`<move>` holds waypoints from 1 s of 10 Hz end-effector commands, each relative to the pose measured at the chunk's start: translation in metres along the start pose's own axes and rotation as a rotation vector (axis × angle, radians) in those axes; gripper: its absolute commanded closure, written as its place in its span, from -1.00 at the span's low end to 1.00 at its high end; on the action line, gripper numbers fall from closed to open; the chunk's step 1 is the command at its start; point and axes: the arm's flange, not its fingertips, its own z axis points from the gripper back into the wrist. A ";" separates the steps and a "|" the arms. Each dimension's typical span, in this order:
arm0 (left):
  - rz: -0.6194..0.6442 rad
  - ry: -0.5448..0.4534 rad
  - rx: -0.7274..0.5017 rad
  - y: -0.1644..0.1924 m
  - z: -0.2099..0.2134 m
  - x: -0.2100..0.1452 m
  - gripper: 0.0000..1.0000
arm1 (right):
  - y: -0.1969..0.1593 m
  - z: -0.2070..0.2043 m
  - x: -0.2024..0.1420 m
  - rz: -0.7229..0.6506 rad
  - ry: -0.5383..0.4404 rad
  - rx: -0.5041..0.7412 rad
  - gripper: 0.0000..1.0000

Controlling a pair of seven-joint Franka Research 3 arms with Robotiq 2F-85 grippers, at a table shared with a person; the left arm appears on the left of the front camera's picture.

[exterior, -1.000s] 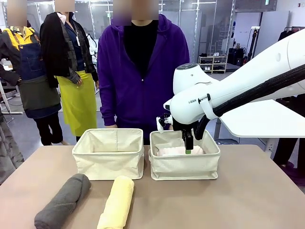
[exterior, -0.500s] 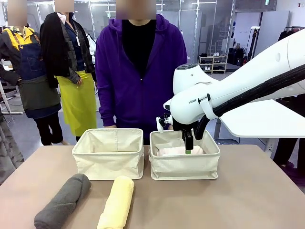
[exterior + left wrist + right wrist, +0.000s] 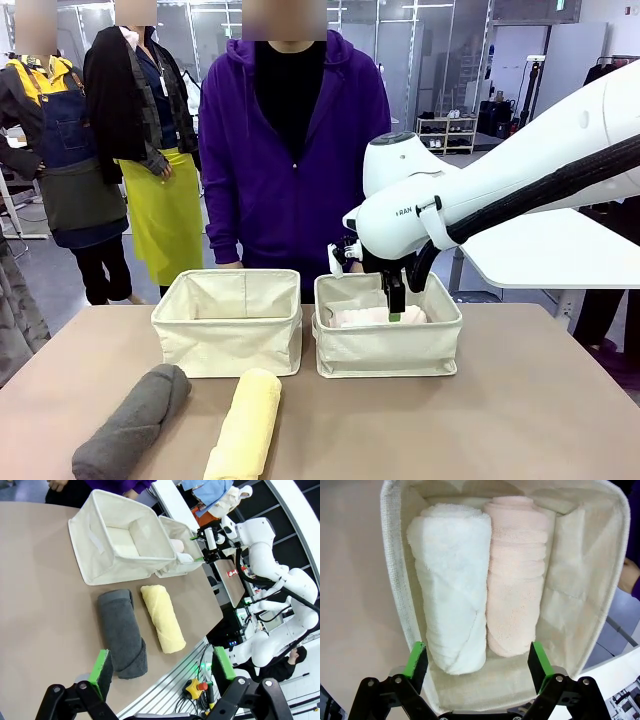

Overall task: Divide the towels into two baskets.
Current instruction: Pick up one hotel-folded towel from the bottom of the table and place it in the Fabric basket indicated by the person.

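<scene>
Right wrist view: white towel and pink towel lie side by side in one basket, right gripper apart over them. Left wrist view: grey towel and yellow towel on table, left gripper apart, empty.

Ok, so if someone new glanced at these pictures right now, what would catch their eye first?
The big white right arm reaches across to the right basket, its right gripper hanging with fingers open over a white towel and a pale pink towel lying side by side inside. Nearer the robot, a dark grey towel and a pale yellow towel lie on the table before the left basket.
</scene>
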 end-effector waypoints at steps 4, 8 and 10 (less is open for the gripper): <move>-0.020 -0.018 -0.024 0.000 0.003 0.001 -1.00 | 0.061 0.102 -0.037 -0.213 -0.102 0.095 -1.00; -0.020 -0.018 -0.024 0.000 0.003 0.001 -1.00 | 0.133 0.112 -0.159 -0.530 -0.419 0.384 -1.00; -0.020 -0.018 -0.024 0.000 0.003 0.001 -1.00 | 0.168 0.090 -0.230 -0.662 -0.607 0.576 -1.00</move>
